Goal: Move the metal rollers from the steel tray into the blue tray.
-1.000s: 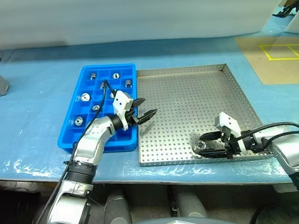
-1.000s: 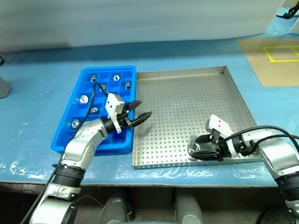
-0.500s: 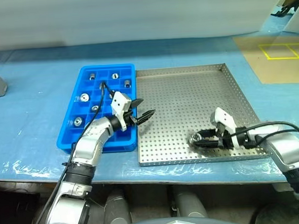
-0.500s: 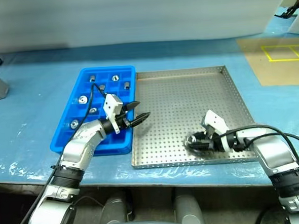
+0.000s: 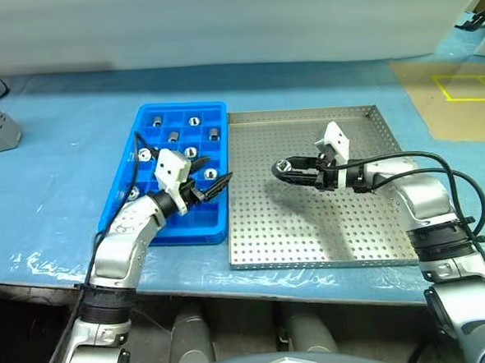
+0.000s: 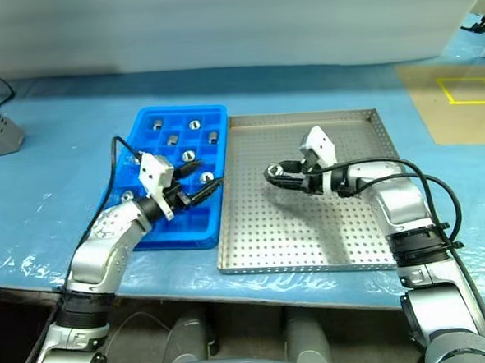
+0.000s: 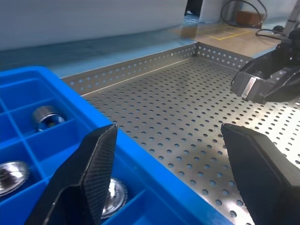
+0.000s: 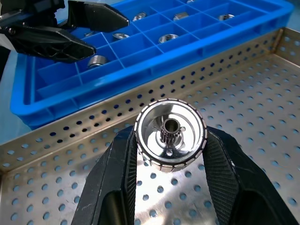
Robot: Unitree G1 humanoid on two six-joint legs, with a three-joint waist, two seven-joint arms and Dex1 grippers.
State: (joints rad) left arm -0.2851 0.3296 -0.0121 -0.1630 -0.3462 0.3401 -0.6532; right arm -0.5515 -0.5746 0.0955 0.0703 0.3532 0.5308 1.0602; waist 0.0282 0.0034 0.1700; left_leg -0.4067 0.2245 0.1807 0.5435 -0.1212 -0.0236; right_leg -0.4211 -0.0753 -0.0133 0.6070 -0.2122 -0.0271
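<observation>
Metal roller (image 8: 170, 133) clamped in right claw (image 5: 285, 171) above steel tray (image 5: 311, 218); left claw (image 5: 210, 182) agape over blue tray (image 5: 117, 210) edge.

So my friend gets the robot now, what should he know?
Right gripper: shut on a shiny ribbed metal roller, held above the perforated square steel tray, heading toward the bright blue plastic compartment tray.
Left gripper: open, holding nothing, hovering over the blue tray's near right corner.
Done: several rollers already sit in blue compartments.
Left: drop the held roller into a free compartment. I see no other roller on the steel tray.
</observation>
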